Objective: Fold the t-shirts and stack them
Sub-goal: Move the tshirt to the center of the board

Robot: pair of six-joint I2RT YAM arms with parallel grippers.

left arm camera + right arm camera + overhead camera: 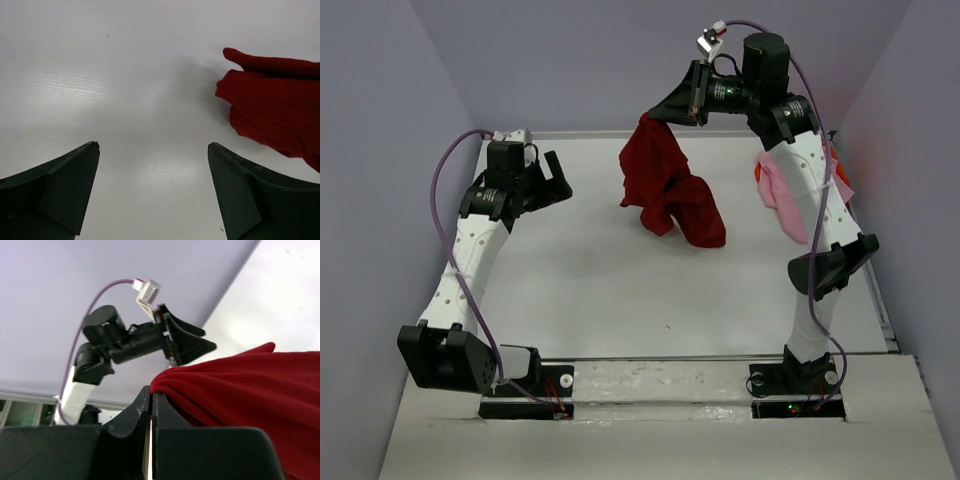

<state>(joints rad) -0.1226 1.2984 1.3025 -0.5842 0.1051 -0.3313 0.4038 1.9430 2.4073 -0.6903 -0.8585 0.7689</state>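
Observation:
My right gripper [660,112] is raised over the far middle of the table, shut on an edge of the dark red t-shirt [670,195]. The shirt hangs from it in a bunch, its lower end resting on the table. In the right wrist view the jaws [151,390] are pressed together with red cloth [240,385] draped over them. My left gripper [558,180] stands open at the far left, apart from the shirt. In its wrist view the jaws [152,145] hold nothing, and the red cloth [275,115] lies to the right. A light pink t-shirt [782,200] lies at the far right, partly behind my right arm.
A bit of bright orange cloth [760,172] shows beside the pink shirt. The white table [600,290] ends at a back wall just behind the hanging shirt. Lilac walls close in on both sides.

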